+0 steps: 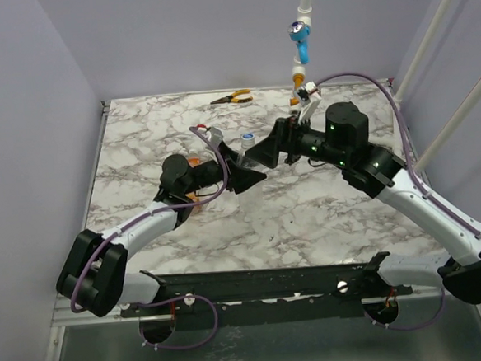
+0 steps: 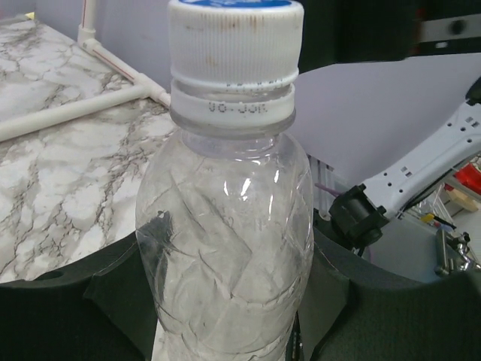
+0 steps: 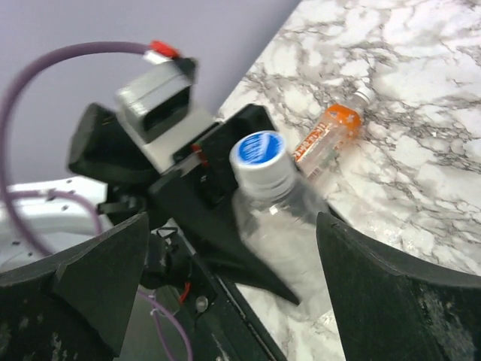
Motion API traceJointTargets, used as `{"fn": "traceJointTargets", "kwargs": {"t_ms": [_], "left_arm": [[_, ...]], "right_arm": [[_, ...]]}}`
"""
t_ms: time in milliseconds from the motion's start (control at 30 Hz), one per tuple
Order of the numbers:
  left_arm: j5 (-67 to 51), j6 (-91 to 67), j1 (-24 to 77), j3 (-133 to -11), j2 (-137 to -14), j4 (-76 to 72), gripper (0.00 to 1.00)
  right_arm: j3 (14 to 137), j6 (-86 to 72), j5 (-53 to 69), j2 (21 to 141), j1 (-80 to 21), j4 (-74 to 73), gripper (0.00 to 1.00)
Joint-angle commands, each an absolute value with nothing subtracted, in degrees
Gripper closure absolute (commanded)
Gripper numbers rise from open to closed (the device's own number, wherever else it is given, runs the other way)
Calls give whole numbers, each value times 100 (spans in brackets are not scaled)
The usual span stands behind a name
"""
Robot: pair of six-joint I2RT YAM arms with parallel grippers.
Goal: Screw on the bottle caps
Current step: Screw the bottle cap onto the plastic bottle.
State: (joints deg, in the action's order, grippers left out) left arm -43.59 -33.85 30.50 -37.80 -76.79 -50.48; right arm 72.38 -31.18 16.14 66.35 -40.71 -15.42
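My left gripper (image 2: pixel 233 301) is shut on a clear, empty-looking plastic bottle (image 2: pixel 225 248) and holds it above the table (image 1: pixel 308 209). A white cap with a blue top (image 2: pixel 234 45) sits on its neck. My right gripper (image 3: pixel 240 259) is open, one finger on each side of that bottle (image 3: pixel 289 226), not touching it. The cap (image 3: pixel 259 154) lies just past the fingertips. In the top view the grippers meet mid-table, left (image 1: pixel 242 174) and right (image 1: pixel 265 152). A small bottle with an orange label (image 3: pixel 328 139) lies on the marble beyond.
Orange-handled pliers (image 1: pixel 231 98) lie at the back of the table. A blue and orange valve on white pipe (image 1: pixel 299 44) hangs at the back right. White pipe (image 2: pixel 75 109) runs along the table's edge. Purple walls close in the sides.
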Motion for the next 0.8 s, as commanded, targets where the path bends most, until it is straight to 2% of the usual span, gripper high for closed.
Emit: {"fn": "traceJointTargets", "kwargs": {"t_ms": [0, 167, 367, 767], "left_arm": [[-4862, -3390, 3147, -3833, -7362, -5163, 75], [-5042, -3458, 3343, -3902, -7417, -5168, 75], [-4937, -3432, 3393, -3992, -7493, -5175, 75], [-4748, -3495, 3353, -4044, -7769, -5156, 75]], "right_arm": [[7721, -2901, 1269, 7186, -4085, -1685, 4], [8319, -2892, 1685, 7804, -4135, -1523, 4], [8645, -2799, 1559, 8068, -4583, -1634, 4], [7974, -2902, 1180, 7279, -4645, -1493, 6]]}}
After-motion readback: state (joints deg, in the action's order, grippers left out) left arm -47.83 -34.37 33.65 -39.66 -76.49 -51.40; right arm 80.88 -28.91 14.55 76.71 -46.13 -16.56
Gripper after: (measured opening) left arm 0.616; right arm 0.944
